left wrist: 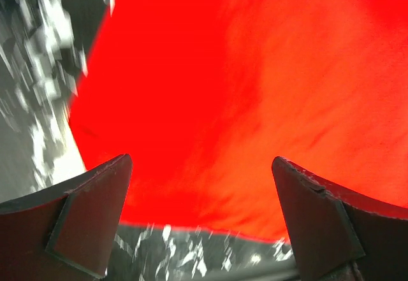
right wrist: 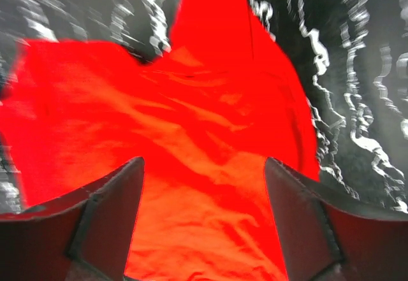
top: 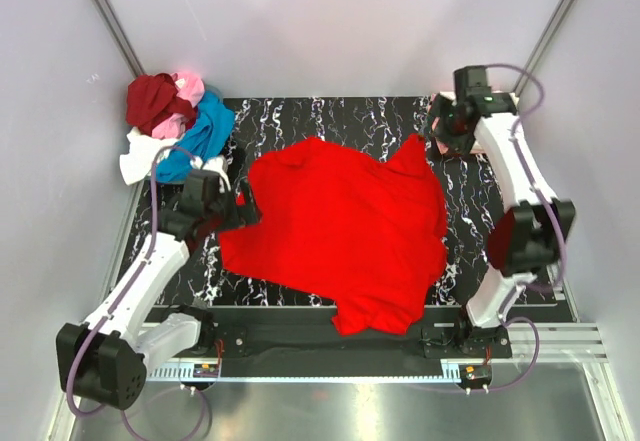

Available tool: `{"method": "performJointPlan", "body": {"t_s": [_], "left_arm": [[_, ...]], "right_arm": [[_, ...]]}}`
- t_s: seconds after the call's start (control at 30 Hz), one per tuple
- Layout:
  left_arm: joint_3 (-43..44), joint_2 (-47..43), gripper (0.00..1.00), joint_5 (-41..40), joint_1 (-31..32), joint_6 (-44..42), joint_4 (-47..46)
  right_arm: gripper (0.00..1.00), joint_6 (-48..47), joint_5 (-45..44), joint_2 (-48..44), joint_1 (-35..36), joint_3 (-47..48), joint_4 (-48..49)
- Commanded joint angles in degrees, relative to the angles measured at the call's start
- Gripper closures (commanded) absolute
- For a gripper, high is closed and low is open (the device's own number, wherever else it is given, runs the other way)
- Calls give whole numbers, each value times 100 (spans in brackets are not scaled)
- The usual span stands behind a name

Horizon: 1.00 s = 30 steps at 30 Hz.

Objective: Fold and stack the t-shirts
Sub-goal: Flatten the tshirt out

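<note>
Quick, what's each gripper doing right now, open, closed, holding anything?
Left gripper: open, holding nothing, at the edge of the bright red t-shirt.
Right gripper: open, holding nothing, above that shirt.

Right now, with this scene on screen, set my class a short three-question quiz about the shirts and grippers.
1. True or false: the bright red t-shirt lies spread on the black marbled mat.
2. Where is the pile of crumpled shirts? A) far left corner B) near right corner C) centre of the mat
3. Fill in: the left gripper and right gripper both have their jaws ____.
Key: 1 true; 2 A; 3 open.
</note>
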<state>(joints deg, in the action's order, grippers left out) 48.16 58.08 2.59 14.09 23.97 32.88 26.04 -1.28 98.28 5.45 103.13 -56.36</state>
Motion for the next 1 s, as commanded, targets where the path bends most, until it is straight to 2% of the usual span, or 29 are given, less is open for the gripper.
{"method": "performJointPlan", "body": {"t_s": [0.0, 0.07, 0.13, 0.17, 0.2, 0.27, 0.33, 0.37, 0.4, 0.47, 0.5, 0.8, 0.97], "left_arm": [[-552, -280, 3, 23, 103, 484, -379], [-685, -228, 4, 136, 225, 635, -589], [-598, -35, 4, -144, 603, 1030, -599], [-537, 183, 2, -240, 769, 1118, -590], [-423, 334, 1, -763, 1058, 1337, -303], [-150, 475, 1, -1250, 1245, 1514, 102], [-280, 283, 1, -1673, 1289, 1777, 499], [-403, 117, 4, -1813, 1281, 1839, 578], [-648, -163, 10, -1849, 1281, 1935, 596], [-869, -359, 22, -1981, 1281, 1971, 579], [-957, -351, 22, -2086, 1281, 1972, 605], [-835, 501, 26, -2851, 1263, 1936, 728], [-870, 1168, 28, -2694, 1140, 1936, 439]], "right_arm": [[21, -100, 532, 647, -35, -180, 362], [28, -91, 689, 727, -27, -188, 389], [27, -47, 725, 710, -27, -372, 415], [20, -3, 752, 649, -27, -512, 450], [15, -3, 734, 414, -27, -896, 485], [9, 50, 499, 27, -27, -1398, 599], [6, 181, 392, -816, -27, -2347, 792], [5, 391, 461, -1158, -27, -2707, 871], [5, 523, 558, -1832, -27, -3398, 959], [5, 813, 995, -2451, 17, -4009, 1231], [5, 893, 1068, -2915, 52, -4420, 1267], [6, 929, 1165, -3929, 378, -4951, 732], [7, 868, 1226, -4220, 378, -5101, 600]]}}
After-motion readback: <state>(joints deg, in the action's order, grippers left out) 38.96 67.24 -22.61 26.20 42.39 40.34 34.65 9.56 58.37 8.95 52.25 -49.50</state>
